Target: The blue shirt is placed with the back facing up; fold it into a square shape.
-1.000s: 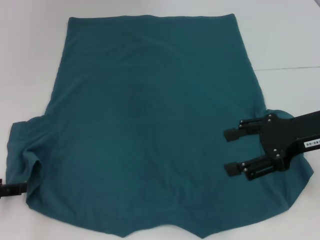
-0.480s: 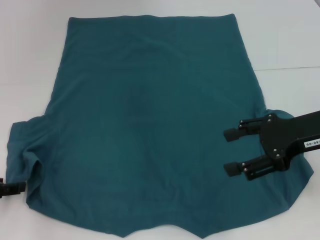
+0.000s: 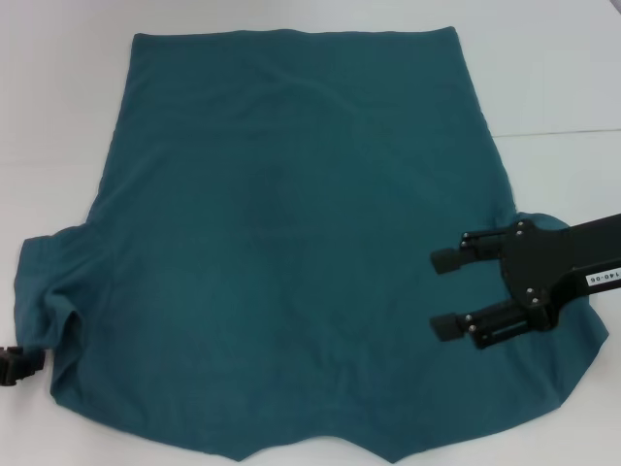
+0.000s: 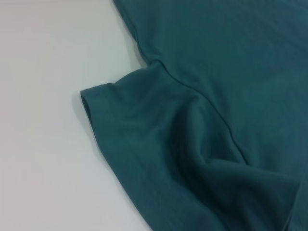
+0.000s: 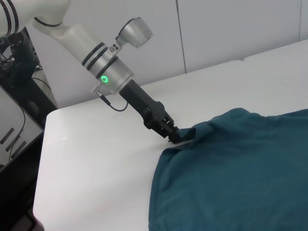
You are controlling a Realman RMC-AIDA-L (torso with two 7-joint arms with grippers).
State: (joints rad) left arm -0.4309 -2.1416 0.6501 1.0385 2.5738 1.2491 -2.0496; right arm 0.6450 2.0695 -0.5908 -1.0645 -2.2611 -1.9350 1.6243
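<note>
White table [image 3: 543, 68] ran under everything, with pale wall panels behind it in my right wrist view. On it the blue shirt [image 3: 291, 243] lay spread nearly flat, plain back up, its straight hem toward twelve o'clock and its collar end toward six; no lettering showed. It was a deep teal, smooth across the middle, with the left sleeve [image 4: 139, 120] bunched into soft folds at about eight o'clock.

I judged the cloth light, limp and quick to drape, so it would sag and crease unless lifted by its edges; sleeve cuffs, shoulders and hem corners looked the best holds.

My right gripper [image 3: 447, 294] hovered over the shirt near four o'clock, jaws spread wide with nothing between them. My left gripper [image 5: 176, 135] sat at the left sleeve's edge, touching the cloth; whether its jaws had closed on it I could not tell.
</note>
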